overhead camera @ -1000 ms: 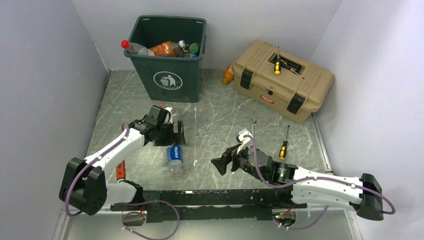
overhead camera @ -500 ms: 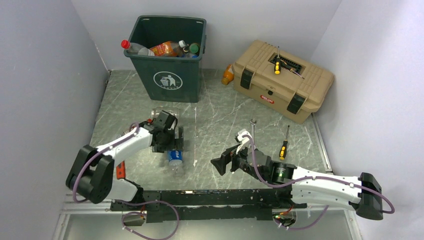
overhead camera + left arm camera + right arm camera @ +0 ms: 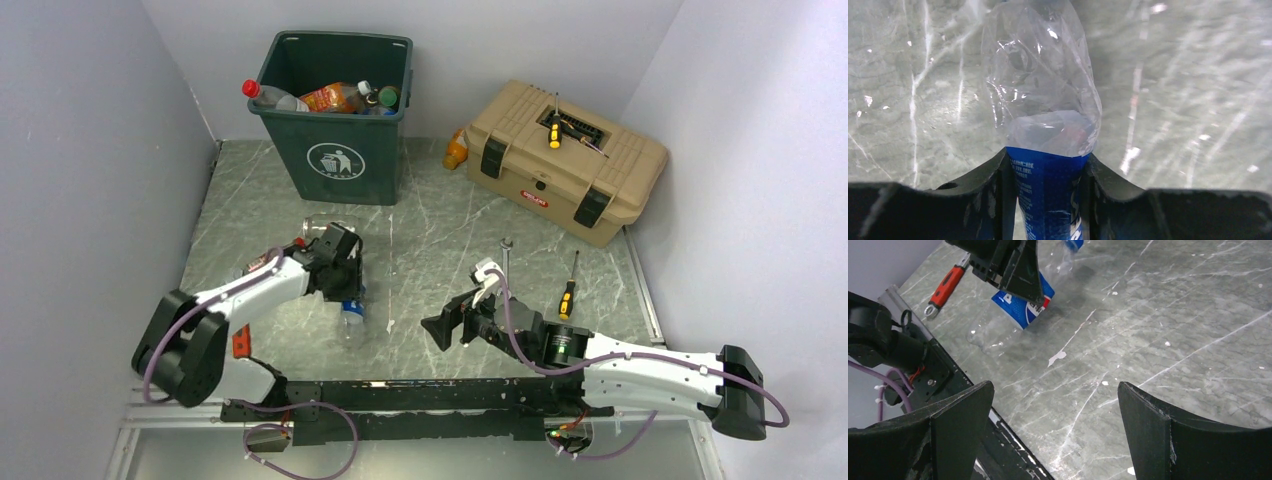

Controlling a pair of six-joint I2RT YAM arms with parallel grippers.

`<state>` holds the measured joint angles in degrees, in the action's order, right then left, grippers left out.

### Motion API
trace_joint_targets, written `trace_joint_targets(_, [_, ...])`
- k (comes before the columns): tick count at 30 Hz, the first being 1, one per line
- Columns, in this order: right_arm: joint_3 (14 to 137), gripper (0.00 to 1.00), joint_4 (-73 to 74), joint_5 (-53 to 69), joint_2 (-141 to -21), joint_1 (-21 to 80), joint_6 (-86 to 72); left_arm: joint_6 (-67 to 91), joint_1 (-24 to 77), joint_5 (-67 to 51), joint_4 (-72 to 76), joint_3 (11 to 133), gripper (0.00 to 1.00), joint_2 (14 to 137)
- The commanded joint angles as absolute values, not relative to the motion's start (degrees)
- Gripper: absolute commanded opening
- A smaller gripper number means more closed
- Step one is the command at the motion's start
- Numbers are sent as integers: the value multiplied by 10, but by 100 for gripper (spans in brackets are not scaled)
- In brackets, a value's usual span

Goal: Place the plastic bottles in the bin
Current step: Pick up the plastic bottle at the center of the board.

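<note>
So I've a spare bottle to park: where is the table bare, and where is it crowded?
Bare: the marble between the bin and the toolbox, but for an orange bottle by the toolbox, down to mid-table; and the strip left of the bin. Crowded: around the left gripper shut on the Pepsi bottle, and by the silver wrench and screwdriver.

The green bin [image 3: 290,140] carries a white sign [image 3: 336,160] on its front: a figure dropping litter into a basket, set inside a ring, with small lettering under the figure. The clear bottle [image 3: 1045,100] has a blue label [image 3: 1048,195] with lines of fine white print, too small to read in the left wrist view. In the right wrist view the same label shows white and red lettering, partly hidden, and no whole word can be made out. The tan toolbox [image 3: 620,160] has a small red tag [image 3: 533,199] on its front, its writing too small to read.
</note>
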<state>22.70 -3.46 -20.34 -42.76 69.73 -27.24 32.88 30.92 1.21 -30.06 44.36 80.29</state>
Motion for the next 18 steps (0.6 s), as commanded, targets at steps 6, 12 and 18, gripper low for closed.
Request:
trace_joint_targets(6, [297,100,-137,27,-462,608,-325,321,321,-183,-90,445,27,578])
trace_joint_targets(12, [329,100,-233,143,-488,570,-323,412,321,-296,181,406,24,577])
trace_joint_targets(18, [346,100,-290,125,-511,570,-324,503,322,-335,414,385,24,624])
